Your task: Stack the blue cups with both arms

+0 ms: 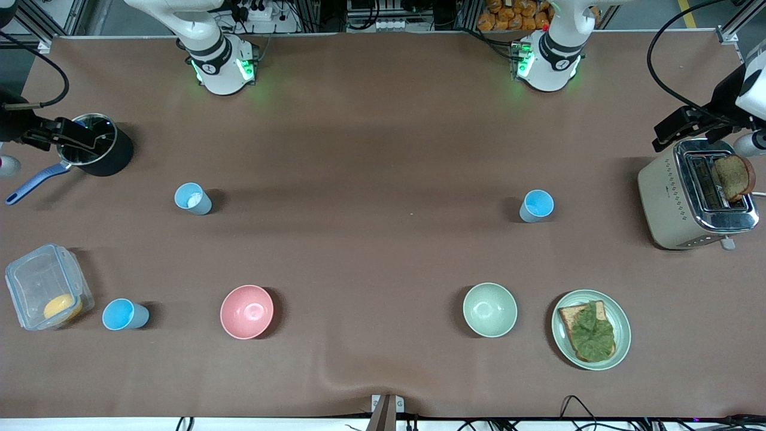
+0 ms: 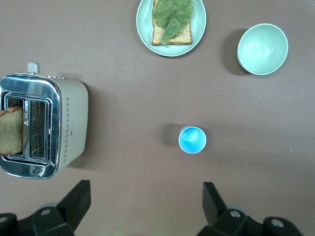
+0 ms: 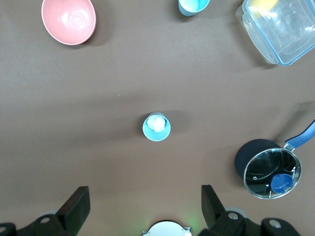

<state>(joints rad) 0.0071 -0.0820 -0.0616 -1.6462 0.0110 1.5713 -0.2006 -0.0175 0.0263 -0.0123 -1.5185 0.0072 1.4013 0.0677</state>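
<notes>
Three blue cups stand upright on the brown table. One with a whitish patch inside (image 1: pixel 192 198) (image 3: pixel 156 127) is toward the right arm's end. A second cup (image 1: pixel 124 315) (image 3: pixel 193 6) stands nearer the front camera, beside a clear container. The third (image 1: pixel 537 206) (image 2: pixel 192 139) is toward the left arm's end. My left gripper (image 2: pixel 145 189) hangs high over the table between its base and the third cup, open and empty. My right gripper (image 3: pixel 143 191) hangs high above the patched cup's area, also open and empty. Both grippers show in the front view.
A pink bowl (image 1: pixel 246 311) and a green bowl (image 1: pixel 489 309) sit near the front. A plate (image 1: pixel 624 335) carries toast with lettuce. A toaster (image 1: pixel 697 194) holds bread at the left arm's end. A black pot (image 1: pixel 96 145) and clear container (image 1: pixel 46 287) stand at the right arm's end.
</notes>
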